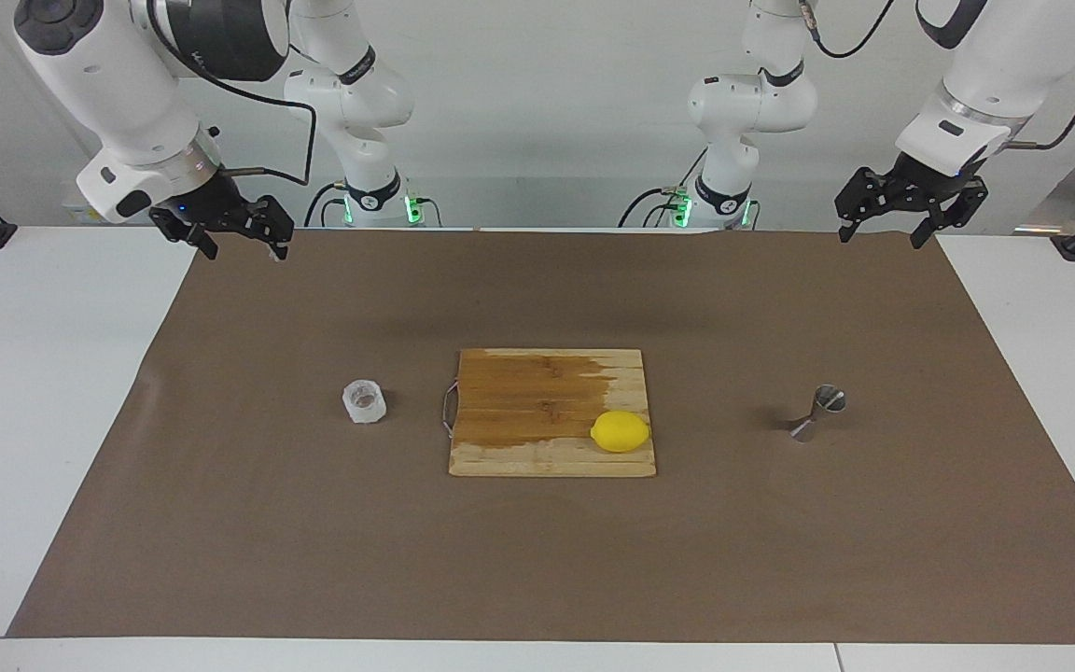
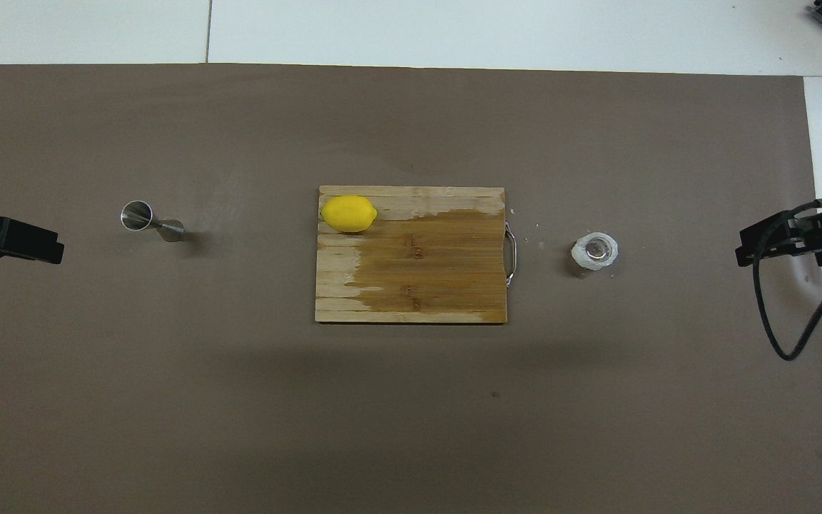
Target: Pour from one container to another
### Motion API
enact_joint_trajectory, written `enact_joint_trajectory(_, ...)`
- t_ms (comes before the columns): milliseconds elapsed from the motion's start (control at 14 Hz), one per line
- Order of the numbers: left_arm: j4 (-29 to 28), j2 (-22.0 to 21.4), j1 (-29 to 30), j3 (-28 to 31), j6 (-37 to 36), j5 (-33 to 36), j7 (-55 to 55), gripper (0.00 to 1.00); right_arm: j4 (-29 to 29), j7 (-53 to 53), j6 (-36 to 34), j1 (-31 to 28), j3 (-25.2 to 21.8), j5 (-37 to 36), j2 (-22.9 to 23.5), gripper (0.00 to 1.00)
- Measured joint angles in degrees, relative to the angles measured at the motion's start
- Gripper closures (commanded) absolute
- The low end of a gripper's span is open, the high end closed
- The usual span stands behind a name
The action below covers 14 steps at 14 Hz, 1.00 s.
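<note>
The squat clear glass cup [image 1: 365, 401] stands upright on the brown mat toward the right arm's end of the table; it also shows in the overhead view [image 2: 595, 250]. The steel hourglass jigger [image 1: 817, 413] stands upright toward the left arm's end, seen from above too [image 2: 150, 220]. My right gripper [image 1: 244, 247] is open and empty, raised over the mat's edge at its own end, well away from the cup. My left gripper [image 1: 881, 235] is open and empty, raised over the mat's edge at its end, well away from the jigger. Both arms wait.
A wooden cutting board [image 1: 537, 392] with a wire handle lies between the cup and the jigger. A yellow lemon [image 1: 620, 431] sits on the board's corner toward the jigger, on the edge farther from the robots. The brown mat [image 1: 537, 560] covers most of the white table.
</note>
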Motion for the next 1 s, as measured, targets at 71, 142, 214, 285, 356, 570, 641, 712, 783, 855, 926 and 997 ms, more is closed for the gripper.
enact_joint_trajectory(71, 0.0, 0.0, 0.0, 0.0, -0.1, 0.0, 0.0, 0.00, 0.0, 0.0, 0.0, 0.0, 0.0, 0.0, 0.0, 0.00)
enact_joint_trajectory(142, -0.1, 0.0, 0.0, 0.0, -0.2, 0.0, 0.0, 0.00, 0.0, 0.0, 0.0, 0.0, 0.0, 0.0, 0.0, 0.00)
enact_joint_trajectory(214, -0.2, 0.0, 0.0, 0.0, -0.2, 0.0, 0.0, 0.00, 0.0, 0.0, 0.0, 0.0, 0.0, 0.0, 0.0, 0.00)
enact_joint_trajectory(285, -0.2, 0.0, 0.0, 0.0, -0.2, 0.0, 0.0, 0.00, 0.0, 0.0, 0.0, 0.0, 0.0, 0.0, 0.0, 0.00)
enact_joint_trajectory(356, -0.2, 0.0, 0.0, 0.0, -0.2, 0.0, 0.0, 0.00, 0.0, 0.0, 0.0, 0.0, 0.0, 0.0, 0.0, 0.00)
enact_joint_trajectory(570, -0.3, 0.0, 0.1, 0.2, -0.3, 0.0, 0.0, 0.00, 0.0, 0.0, 0.0, 0.0, 0.0, 0.0, 0.0, 0.00)
enact_joint_trajectory(641, -0.4, 0.0, 0.1, 0.2, -0.3, 0.0, -0.1, 0.00, 0.0, 0.0, 0.0, 0.0, 0.0, 0.0, 0.0, 0.00)
enact_joint_trajectory(712, -0.6, 0.0, 0.1, 0.2, -0.3, 0.0, -0.5, 0.00, 0.0, 0.0, 0.0, 0.0, 0.0, 0.0, 0.0, 0.00)
enact_joint_trajectory(783, -1.1, -0.1, 0.1, 0.2, -0.1, 0.0, -2.1, 0.00, 0.0, 0.0, 0.0, 0.0, 0.0, 0.0, 0.0, 0.00)
enact_joint_trajectory(855, -1.9, -0.3, 0.1, 0.3, 0.4, 0.0, -4.7, 0.00, 0.0, 0.0, 0.0, 0.0, 0.0, 0.0, 0.0, 0.00)
enact_joint_trajectory(926, -3.1, -0.6, 0.1, 0.2, 1.7, 0.0, -8.2, 0.00, 0.0, 0.0, 0.0, 0.0, 0.0, 0.0, 0.0, 0.00)
enact_joint_trajectory(997, -4.9, -1.2, 0.1, 0.2, 3.6, 0.0, -12.6, 0.00, 0.0, 0.0, 0.0, 0.0, 0.0, 0.0, 0.0, 0.00)
